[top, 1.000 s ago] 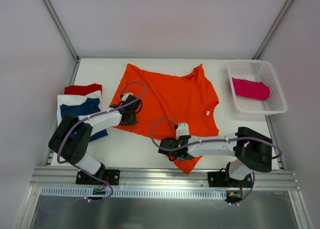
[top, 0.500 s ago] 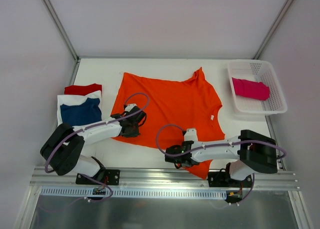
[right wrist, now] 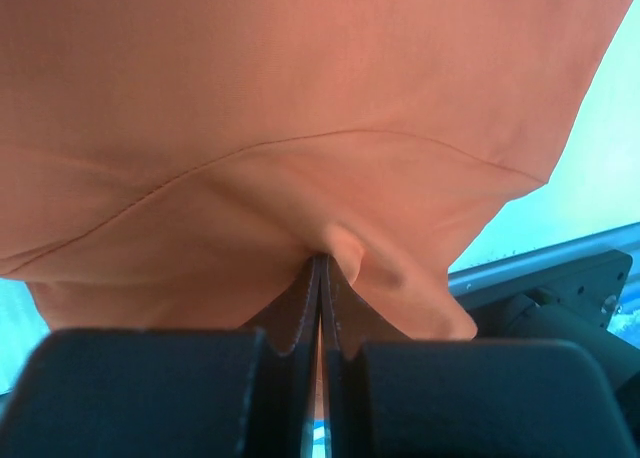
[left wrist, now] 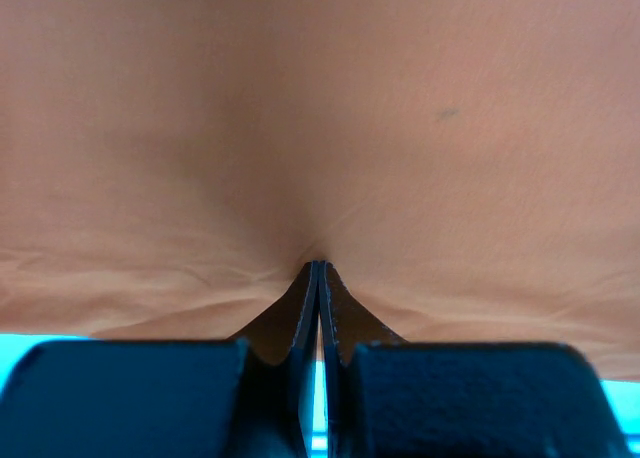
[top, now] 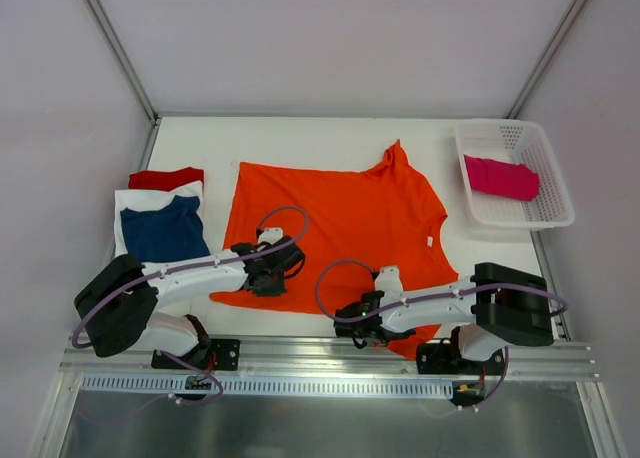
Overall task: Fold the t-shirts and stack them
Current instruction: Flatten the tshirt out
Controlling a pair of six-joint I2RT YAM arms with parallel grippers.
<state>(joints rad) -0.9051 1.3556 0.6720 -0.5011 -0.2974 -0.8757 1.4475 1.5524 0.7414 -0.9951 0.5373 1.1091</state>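
So I've got the bright orange short-sleeved cotton t-shirt [top: 340,213] spread out mid-table, collar toward the far right, a side edge toward me. Both tools are clamped tight on it: my left tool [left wrist: 318,268] is pinching a little tent of orange cloth at the left part of the near side edge, and my right tool [right wrist: 322,262] is pinching a puckered fold at the near-right corner, right by the front rail.

My read is that I'm on the flatten-and-square-up step, before the first fold. The cloth looks pretty smooth, though the near-right corner seems to hang past the edge of the white table [top: 300,136].

Next I'd guess both pinches need to open and let go of the cloth.

The folded navy blue t-shirt [top: 160,228] sits on the pile at far left, where this one probably ends up.
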